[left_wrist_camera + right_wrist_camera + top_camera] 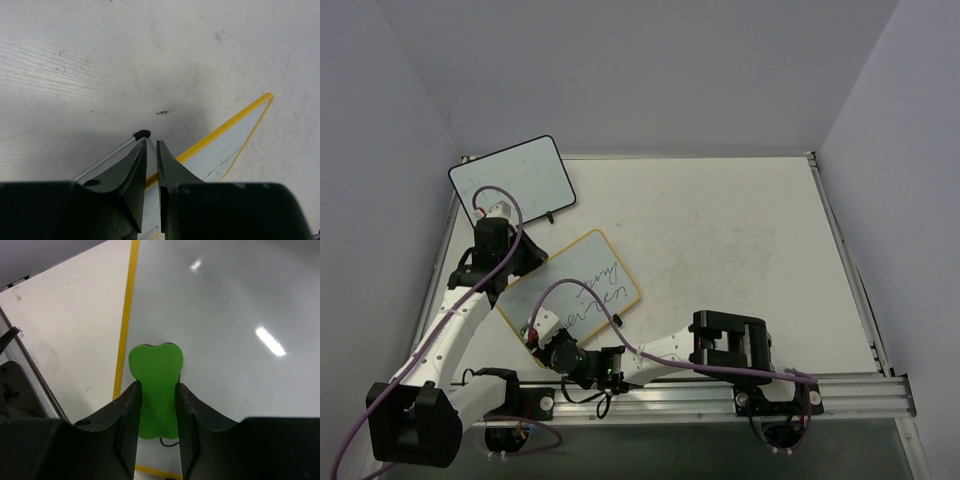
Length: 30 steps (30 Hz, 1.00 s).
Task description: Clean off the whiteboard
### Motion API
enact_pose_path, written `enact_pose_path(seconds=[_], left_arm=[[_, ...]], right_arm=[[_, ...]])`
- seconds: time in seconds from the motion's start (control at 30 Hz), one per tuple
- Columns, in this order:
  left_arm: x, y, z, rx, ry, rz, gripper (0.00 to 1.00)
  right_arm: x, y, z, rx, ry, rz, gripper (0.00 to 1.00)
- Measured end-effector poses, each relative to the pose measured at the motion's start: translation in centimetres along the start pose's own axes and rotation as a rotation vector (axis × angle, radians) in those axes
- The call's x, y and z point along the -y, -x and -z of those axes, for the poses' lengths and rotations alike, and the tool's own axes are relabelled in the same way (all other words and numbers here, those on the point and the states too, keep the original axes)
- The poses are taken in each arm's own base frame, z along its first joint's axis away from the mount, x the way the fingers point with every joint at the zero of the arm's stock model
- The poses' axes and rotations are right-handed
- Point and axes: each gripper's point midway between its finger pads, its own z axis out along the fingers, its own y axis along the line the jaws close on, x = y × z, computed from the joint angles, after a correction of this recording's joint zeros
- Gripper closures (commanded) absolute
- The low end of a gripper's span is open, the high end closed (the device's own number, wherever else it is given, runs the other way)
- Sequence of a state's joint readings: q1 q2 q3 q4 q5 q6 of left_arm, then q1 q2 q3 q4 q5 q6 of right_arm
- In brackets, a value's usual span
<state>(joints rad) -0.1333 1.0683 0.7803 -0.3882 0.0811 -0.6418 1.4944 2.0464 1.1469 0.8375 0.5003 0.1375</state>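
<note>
The whiteboard (pixel 582 285), white with a yellow rim and black handwriting, lies at an angle on the table left of centre. My left gripper (pixel 510 266) sits at its upper left edge. In the left wrist view the jaws (pixel 151 142) are almost closed, above the yellow rim (pixel 220 131). My right gripper (pixel 540 332) is at the board's near-left corner, shut on a green eraser (pixel 155 385) that rests against the board's surface (pixel 230 315). A black stroke (pixel 169 442) shows just behind the eraser. The yellow rim (pixel 127 315) runs along its left.
A black-rimmed whiteboard (pixel 515 182) lies at the far left corner, just behind my left gripper. A thin rod with a black tip (pixel 141 134) lies just ahead of the left fingertips. Grey walls enclose the table; a metal rail (pixel 720 395) runs along the near edge.
</note>
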Motion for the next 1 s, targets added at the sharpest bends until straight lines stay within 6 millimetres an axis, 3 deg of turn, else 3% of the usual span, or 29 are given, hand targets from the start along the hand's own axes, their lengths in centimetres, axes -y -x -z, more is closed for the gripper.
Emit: enact_pose_path(seconds=[0.33, 0.77, 1.0], left_arm=[[0.1, 0.1, -0.1, 0.002, -0.003, -0.001, 0.78], [0.1, 0.1, -0.2, 0.004, -0.004, -0.002, 0.78], [0.1, 0.2, -0.3, 0.005, -0.004, -0.002, 0.78]], right_arm=[[3.8, 0.0, 0.5, -0.005, -0.059, -0.064, 1.0], [10.7, 0.6, 0.7, 0.016, -0.216, -0.169, 1.0], [11.6, 0.9, 0.7, 0.026, -0.245, -0.194, 1.0]])
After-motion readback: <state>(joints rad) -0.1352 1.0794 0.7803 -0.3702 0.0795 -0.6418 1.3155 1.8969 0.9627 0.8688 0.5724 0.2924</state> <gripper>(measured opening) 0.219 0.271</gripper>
